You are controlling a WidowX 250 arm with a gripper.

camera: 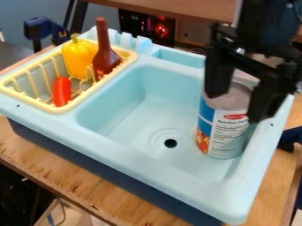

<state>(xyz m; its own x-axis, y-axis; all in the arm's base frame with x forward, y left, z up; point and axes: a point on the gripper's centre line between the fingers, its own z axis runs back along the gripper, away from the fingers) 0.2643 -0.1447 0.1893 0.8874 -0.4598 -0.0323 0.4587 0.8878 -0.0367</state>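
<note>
Near the drain (170,143), inside the sink (147,164), stood the can (223,130), below the gripper (239,105), whose two fingers were wide apart about its upper end. The can was upright, its long axis vertical, its top facing up. Farther, a basket (62,108) held a pepper (78,58) and a bottle (105,57).

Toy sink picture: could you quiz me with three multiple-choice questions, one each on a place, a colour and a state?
1. Where is the can, relative to the sink?
A) underneath
B) inside
C) behind

2. What colour is the pepper in the basket?
A) yellow
B) green
C) purple

3. How are the jaws?
A) meeting
B) crossed
C) apart

1: B, the can stands within the sink's walls.
2: A, the pepper's whole visible skin is yellow.
3: C, a gap separates the jaws near the can's top.
</note>
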